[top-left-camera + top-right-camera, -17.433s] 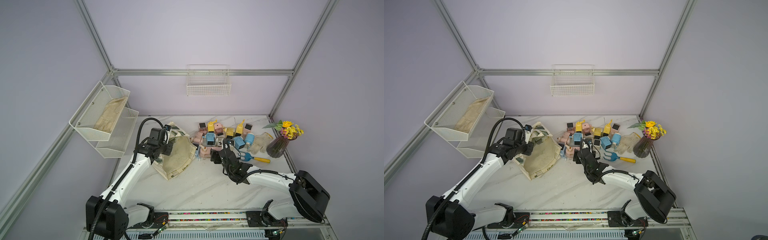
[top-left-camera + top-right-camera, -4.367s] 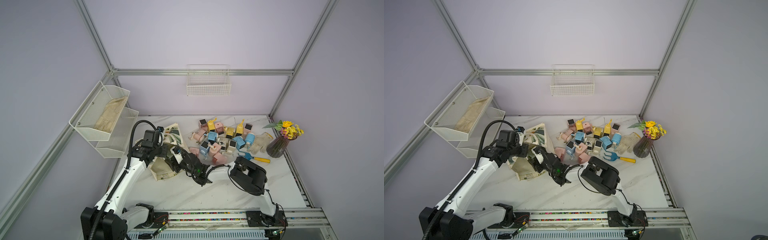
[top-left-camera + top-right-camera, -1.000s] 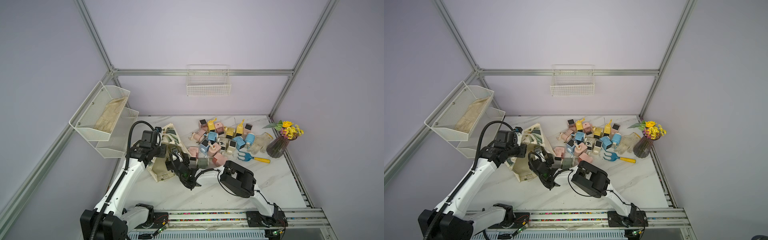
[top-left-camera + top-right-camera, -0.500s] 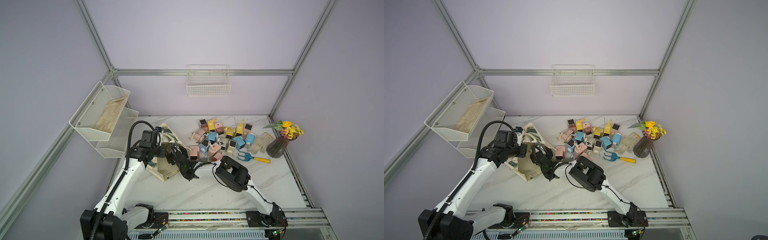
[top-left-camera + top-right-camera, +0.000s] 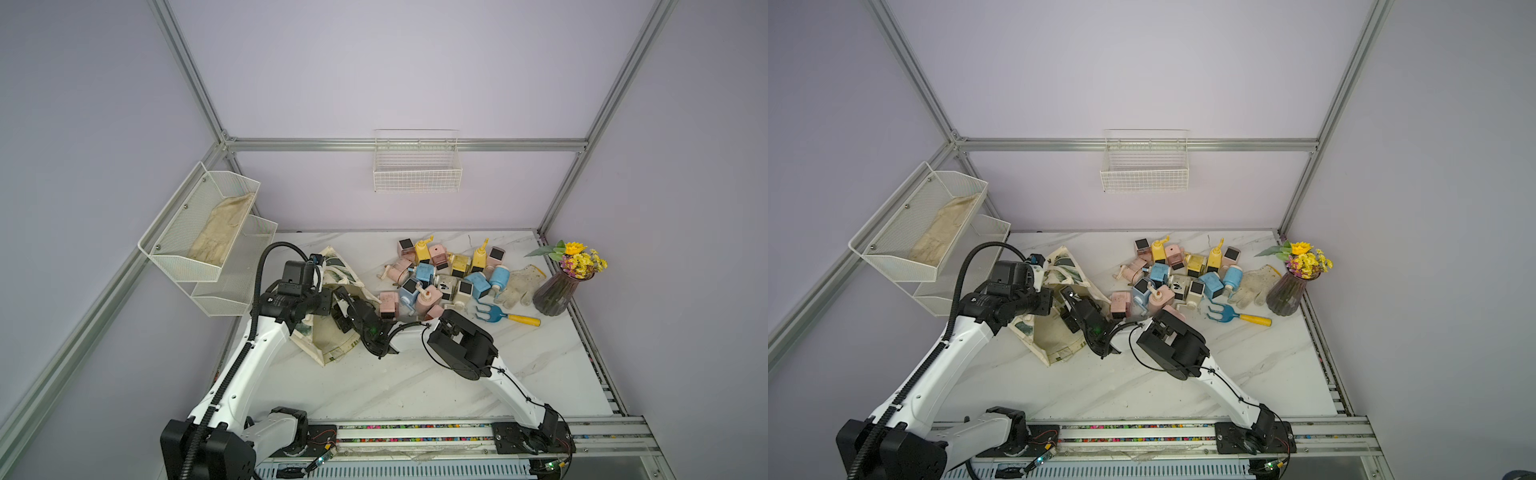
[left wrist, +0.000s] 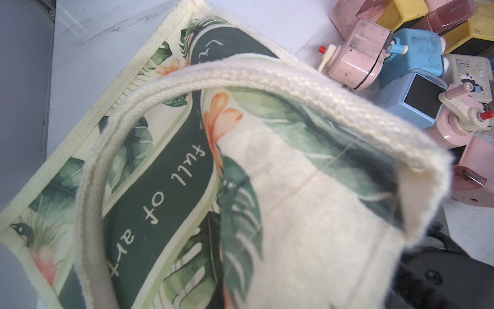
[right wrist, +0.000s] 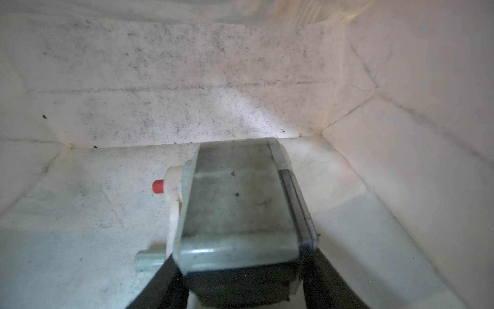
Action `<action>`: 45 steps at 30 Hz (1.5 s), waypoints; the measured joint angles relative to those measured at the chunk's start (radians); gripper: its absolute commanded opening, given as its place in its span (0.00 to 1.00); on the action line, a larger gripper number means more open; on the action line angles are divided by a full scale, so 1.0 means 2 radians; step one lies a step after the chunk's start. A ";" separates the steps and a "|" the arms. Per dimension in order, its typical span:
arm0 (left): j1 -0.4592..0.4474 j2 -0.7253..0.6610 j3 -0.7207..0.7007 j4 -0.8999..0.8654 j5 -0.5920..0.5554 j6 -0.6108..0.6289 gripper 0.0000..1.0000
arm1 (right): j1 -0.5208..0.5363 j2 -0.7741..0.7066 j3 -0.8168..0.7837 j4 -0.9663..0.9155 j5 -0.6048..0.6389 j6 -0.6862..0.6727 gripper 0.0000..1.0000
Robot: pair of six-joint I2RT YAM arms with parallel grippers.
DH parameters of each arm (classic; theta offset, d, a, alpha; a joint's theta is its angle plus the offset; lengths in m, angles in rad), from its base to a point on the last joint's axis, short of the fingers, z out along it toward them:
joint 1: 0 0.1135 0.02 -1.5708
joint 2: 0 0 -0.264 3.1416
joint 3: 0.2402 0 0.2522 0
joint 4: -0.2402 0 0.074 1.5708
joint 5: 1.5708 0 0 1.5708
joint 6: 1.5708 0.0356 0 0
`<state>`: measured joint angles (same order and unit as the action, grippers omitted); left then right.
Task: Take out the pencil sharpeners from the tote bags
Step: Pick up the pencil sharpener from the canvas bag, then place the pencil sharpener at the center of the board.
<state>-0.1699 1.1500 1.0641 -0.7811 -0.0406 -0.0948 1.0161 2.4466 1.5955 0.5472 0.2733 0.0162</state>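
Note:
The cream tote bag (image 5: 332,338) with a green leafy print lies left of centre in both top views, its mouth held up. My left gripper (image 5: 326,302) is shut on the bag's rim; cloth (image 6: 307,214) hides its fingers in the left wrist view. My right arm (image 5: 368,322) reaches into the bag's mouth, fingertips hidden there. Inside the bag, my right gripper (image 7: 240,263) is shut on a green pencil sharpener (image 7: 235,198), one finger on each side. Several pencil sharpeners (image 5: 440,274) in pink, blue, yellow and beige lie piled on the table (image 5: 1179,276).
A dirty white glove (image 5: 519,282), a blue hand rake with a yellow handle (image 5: 505,313) and a vase of flowers (image 5: 557,291) lie right of the pile. A wire shelf (image 5: 199,237) holds a cloth on the left wall. A wire basket (image 5: 417,166) hangs on the back wall.
My right gripper has pushed further into the bag and its jaws have closed in on the green sharpener. My left gripper still holds the rim up.

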 measured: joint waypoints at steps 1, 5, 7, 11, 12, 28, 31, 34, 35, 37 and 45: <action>0.000 0.000 0.000 0.000 0.000 0.000 0.00 | 0.000 -0.001 -0.005 0.008 -0.003 -0.001 0.33; 0.000 0.000 0.000 -0.002 0.001 0.000 0.00 | 0.000 -0.028 -0.066 0.045 -0.024 0.000 0.27; 0.000 0.000 0.000 -0.002 0.004 0.000 0.00 | 0.000 -0.065 -0.114 0.053 -0.040 0.003 0.25; 0.000 0.000 0.000 -0.001 0.006 0.000 0.00 | 0.006 -0.172 -0.227 0.071 -0.062 0.028 0.23; 0.000 0.000 0.000 0.000 0.006 0.000 0.00 | 0.010 -0.200 -0.249 0.072 -0.066 0.035 0.23; 0.010 0.000 0.000 -0.002 -0.010 0.000 0.00 | 0.090 -0.492 -0.401 -0.036 -0.018 0.130 0.21; 0.016 0.000 0.000 -0.002 -0.010 0.000 0.00 | 0.093 -0.582 -0.445 -0.092 0.016 0.164 0.21; 0.019 0.000 0.000 -0.003 -0.010 0.000 0.00 | 0.089 -0.674 -0.473 -0.151 0.076 0.202 0.20; 0.020 0.000 0.000 -0.003 -0.010 0.000 0.00 | 0.086 -0.705 -0.480 -0.170 0.099 0.216 0.19; 0.020 0.000 0.000 -0.003 -0.010 0.000 0.00 | 0.069 -0.752 -0.489 -0.203 0.134 0.248 0.20; 0.020 0.000 0.000 -0.003 -0.010 0.000 0.00 | -0.018 -0.801 -0.529 -0.313 0.225 0.410 0.19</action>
<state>-0.1299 1.1500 1.0641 -0.7868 -0.0608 -0.0944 0.9794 0.8440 0.5369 -0.0795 0.7231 0.8371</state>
